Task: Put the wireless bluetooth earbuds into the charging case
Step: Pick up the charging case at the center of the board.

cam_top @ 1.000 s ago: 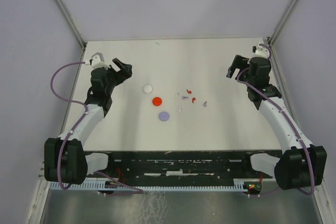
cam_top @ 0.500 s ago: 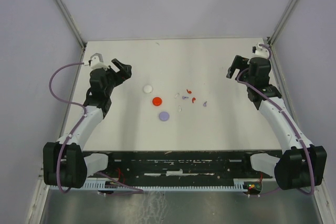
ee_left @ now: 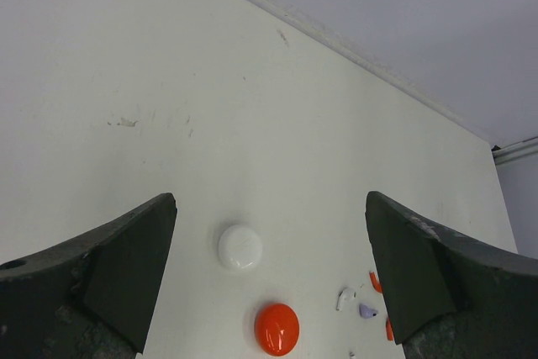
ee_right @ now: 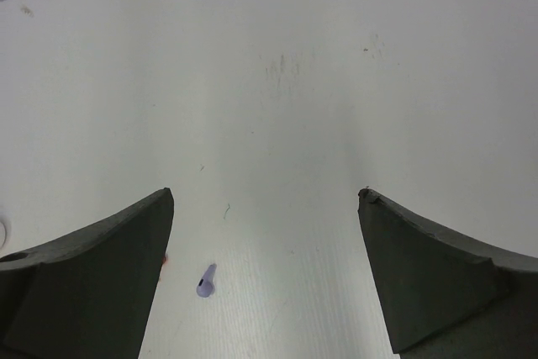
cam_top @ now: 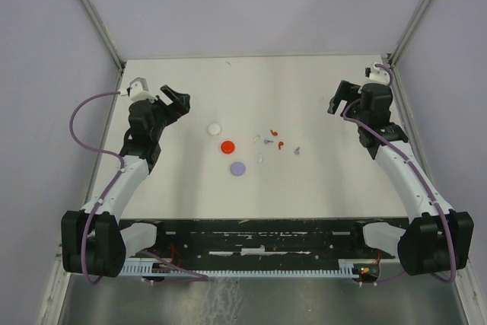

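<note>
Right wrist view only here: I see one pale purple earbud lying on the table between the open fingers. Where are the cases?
Observer: The top view shows three round discs left of that earbud: white disc, red disc, pale purple disc.
Operator: Left hand on any?
Observer: No, the left hand is open, apart from them, nearest the white one.
Operator: Other earbuds?
Observer: Tiny red, white and purple bits lie scattered between discs and earbud.
</note>
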`<action>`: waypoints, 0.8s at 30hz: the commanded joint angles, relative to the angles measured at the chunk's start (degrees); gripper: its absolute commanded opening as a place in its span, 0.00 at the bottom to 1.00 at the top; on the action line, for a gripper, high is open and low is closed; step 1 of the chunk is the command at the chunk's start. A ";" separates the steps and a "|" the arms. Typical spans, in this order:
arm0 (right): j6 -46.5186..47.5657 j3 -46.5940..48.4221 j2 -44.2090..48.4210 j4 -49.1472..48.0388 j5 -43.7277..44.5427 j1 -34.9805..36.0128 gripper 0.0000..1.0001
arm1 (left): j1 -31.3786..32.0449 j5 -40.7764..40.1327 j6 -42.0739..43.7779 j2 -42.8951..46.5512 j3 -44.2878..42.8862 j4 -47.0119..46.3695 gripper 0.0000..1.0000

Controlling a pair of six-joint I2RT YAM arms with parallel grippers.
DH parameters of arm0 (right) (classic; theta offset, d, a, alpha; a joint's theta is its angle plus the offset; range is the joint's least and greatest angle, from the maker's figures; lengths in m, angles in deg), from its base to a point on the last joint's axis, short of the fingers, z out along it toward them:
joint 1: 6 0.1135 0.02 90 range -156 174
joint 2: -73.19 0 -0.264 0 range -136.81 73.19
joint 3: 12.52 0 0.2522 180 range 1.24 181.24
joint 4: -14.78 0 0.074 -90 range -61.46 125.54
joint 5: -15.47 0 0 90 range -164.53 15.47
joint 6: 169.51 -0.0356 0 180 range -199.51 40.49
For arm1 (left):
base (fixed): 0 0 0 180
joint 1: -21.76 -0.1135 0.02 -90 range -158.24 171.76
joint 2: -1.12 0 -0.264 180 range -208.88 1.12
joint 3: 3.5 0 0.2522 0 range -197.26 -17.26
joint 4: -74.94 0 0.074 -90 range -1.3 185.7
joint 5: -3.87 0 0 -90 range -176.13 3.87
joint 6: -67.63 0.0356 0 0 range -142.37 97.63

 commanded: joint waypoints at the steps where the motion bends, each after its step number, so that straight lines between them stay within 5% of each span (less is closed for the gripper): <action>1: 0.04 1.09 0.42 -1.18 -0.62 -0.09 0.99 | -0.21 -0.73 -0.46 1.17 -1.35 -1.38 1.00; 10: -0.38 1.54 -0.63 -0.84 -2.65 -0.09 0.99 | -0.18 -1.00 1.01 2.27 -1.39 0.51 1.00; 17: 3.09 4.67 -4.87 2.10 -16.88 0.54 0.98 | -0.23 2.35 1.59 1.28 -1.38 0.23 0.99; 24: 7.43 17.13 -19.41 9.74 -13.85 16.19 0.96 | -0.14 4.06 0.10 -1.76 -1.65 1.44 0.99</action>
